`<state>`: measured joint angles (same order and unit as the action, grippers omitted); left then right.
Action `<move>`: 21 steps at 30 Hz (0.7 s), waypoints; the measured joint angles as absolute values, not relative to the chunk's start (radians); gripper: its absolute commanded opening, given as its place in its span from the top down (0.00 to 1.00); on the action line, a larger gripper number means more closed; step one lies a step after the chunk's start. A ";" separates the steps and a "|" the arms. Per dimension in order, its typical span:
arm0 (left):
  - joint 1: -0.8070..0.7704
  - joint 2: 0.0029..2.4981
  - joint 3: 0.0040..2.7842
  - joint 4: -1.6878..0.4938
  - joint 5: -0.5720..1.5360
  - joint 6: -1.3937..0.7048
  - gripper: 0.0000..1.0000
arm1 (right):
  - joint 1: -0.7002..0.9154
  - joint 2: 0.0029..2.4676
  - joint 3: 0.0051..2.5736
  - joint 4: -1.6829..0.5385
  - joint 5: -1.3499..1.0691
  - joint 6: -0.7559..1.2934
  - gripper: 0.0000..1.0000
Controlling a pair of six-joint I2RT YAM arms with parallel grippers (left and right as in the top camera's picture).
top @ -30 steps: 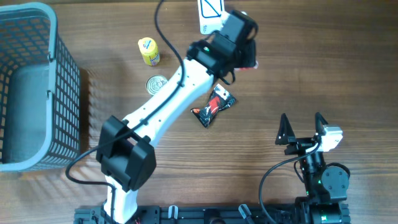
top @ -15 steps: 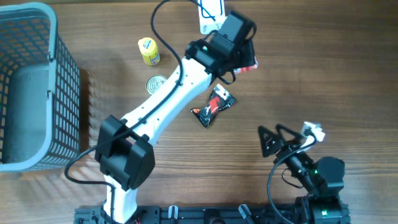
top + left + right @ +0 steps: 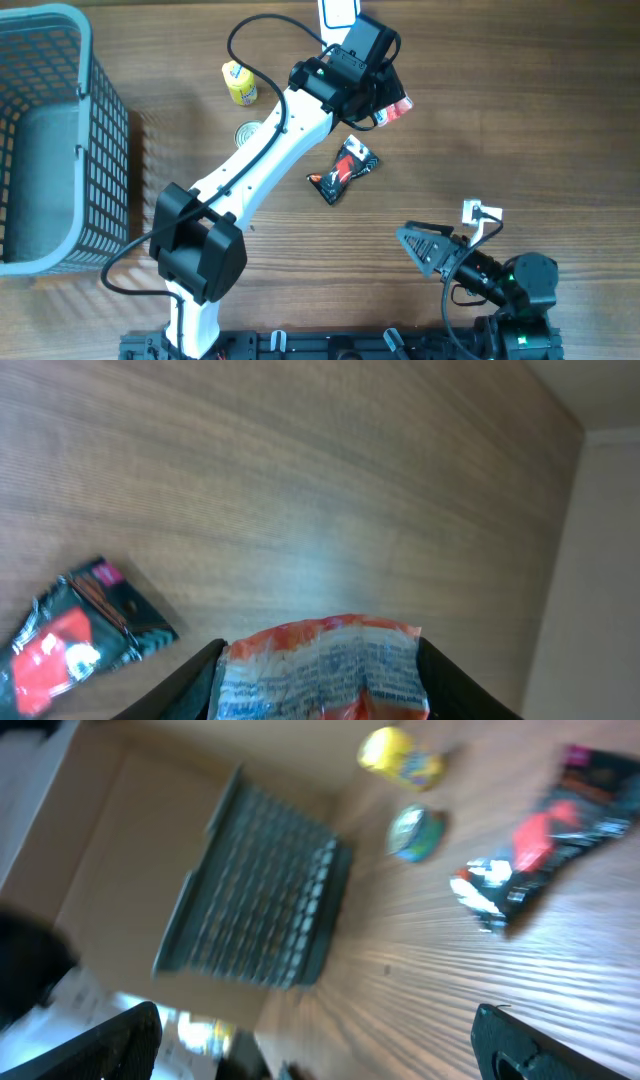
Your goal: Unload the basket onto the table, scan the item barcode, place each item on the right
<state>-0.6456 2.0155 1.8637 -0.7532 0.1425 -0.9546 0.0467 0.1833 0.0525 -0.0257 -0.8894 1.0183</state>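
The left tool [image 3: 320, 658] is clenched on a crinkled red-and-white foil packet [image 3: 325, 675], held off the wooden counter [image 3: 520, 110] near its far edge. From overhead the arm's black wrist covers most of that packet, leaving only a red corner showing. Just beyond it, a white object with a blue outline [image 3: 338, 11] is cut off by the top border, so what it is cannot be told. A black-and-red snack wrapper [image 3: 343, 170] lies flat on the counter beside the left arm, apart from the held packet. A small yellow canister [image 3: 238, 82] stands to the left. A round silver tin [image 3: 249, 133] below it is partly hidden behind the white arm link. A grey plastic mesh basket [image 3: 45, 140] fills the left side, its outer wall cropped. The right tool [image 3: 315, 1020] is spread wide with nothing in it, held well above the counter near the front edge. Its own view is badly blurred.
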 measured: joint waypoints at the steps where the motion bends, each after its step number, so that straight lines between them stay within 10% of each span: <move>1: -0.645 2.016 1.864 -0.757 0.157 -0.967 0.50 | 0.047 0.184 0.054 -0.056 -0.861 1.031 0.00; 11: -0.595 2.016 1.864 -0.802 0.355 -1.052 0.51 | 0.047 0.290 0.056 0.080 -0.544 1.100 0.11; 21: -0.585 2.016 1.864 -0.816 0.395 -1.105 0.52 | 0.047 0.678 0.056 0.426 -0.493 1.259 0.02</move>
<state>-0.5854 2.0155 1.8637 -0.8158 0.3954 -1.1053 0.0467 0.6777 0.0563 0.4263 -0.4927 1.2591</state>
